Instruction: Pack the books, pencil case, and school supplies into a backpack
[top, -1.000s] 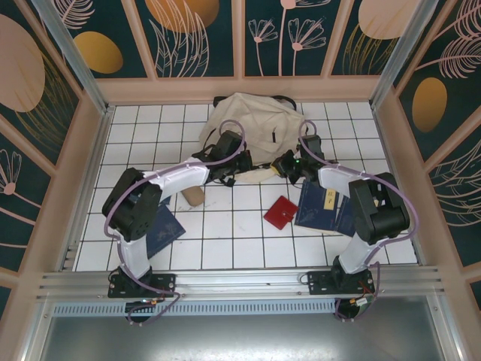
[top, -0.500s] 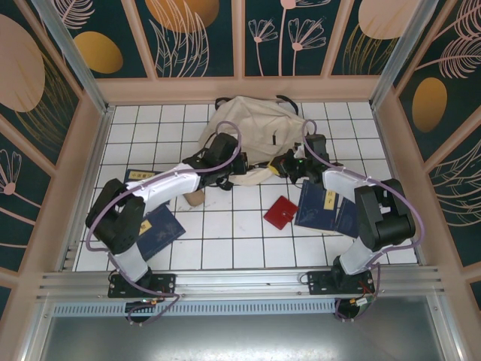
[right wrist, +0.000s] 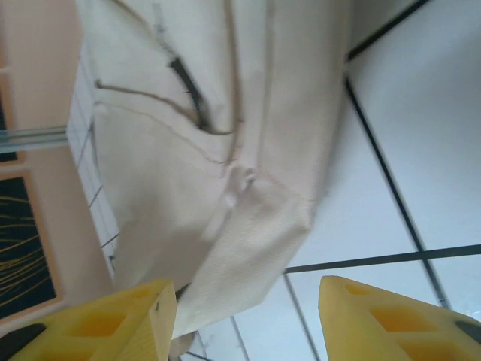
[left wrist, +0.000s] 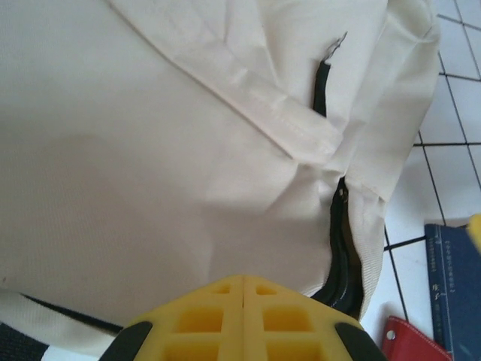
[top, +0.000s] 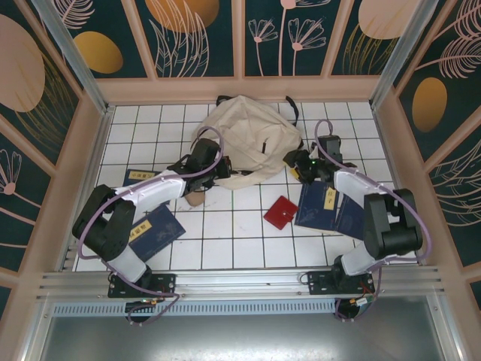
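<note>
The right hand (right wrist: 246, 286) has just let go. Its fingers, together a second ago at the 5 o'clock edge of the backpack (top: 252, 139), now stand apart with the cream fabric loose ahead of them. The left hand (left wrist: 244, 280) stays pressed together, apparently pinching fabric at the bag's 8 o'clock corner, and has dragged it toward 9 o'clock. The backpack lies at 12 o'clock on the table (top: 225, 248). The books (top: 325, 204), the red school supplies case (top: 280, 212) and the pencil case (top: 194, 198) all remain outside, so opening the bag seems unfinished.
</note>
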`<control>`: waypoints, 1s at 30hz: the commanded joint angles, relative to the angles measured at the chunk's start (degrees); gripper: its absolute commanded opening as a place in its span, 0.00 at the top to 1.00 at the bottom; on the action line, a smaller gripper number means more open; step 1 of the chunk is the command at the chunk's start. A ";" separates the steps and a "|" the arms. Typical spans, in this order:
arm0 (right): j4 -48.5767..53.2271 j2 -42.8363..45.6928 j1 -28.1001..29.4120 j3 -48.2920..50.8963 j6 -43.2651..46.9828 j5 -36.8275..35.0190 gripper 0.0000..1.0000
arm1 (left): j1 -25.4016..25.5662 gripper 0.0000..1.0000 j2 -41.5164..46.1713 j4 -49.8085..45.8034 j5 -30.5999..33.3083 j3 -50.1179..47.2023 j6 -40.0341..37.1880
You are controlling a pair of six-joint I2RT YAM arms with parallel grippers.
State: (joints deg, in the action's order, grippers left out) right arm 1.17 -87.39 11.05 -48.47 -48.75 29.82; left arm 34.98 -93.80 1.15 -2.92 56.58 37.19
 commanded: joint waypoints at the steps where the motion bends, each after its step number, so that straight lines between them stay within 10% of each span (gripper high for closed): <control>1: 0.25 -1.64 2.21 -3.86 1.51 1.84 0.47 | 0.10 1.00 1.51 3.71 -0.45 -1.98 0.15; 15: -17.41 -13.88 14.32 -6.01 -28.87 7.73 0.47 | 0.14 1.00 1.29 6.32 -0.43 -3.84 -0.10; 30: -16.30 -12.57 15.77 -3.59 -35.34 9.33 0.42 | 0.15 1.00 0.99 8.22 0.28 -4.14 0.06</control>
State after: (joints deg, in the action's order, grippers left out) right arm -16.29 -102.76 26.26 -52.93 -83.05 39.05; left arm 35.03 -93.78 7.18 -3.57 53.12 37.30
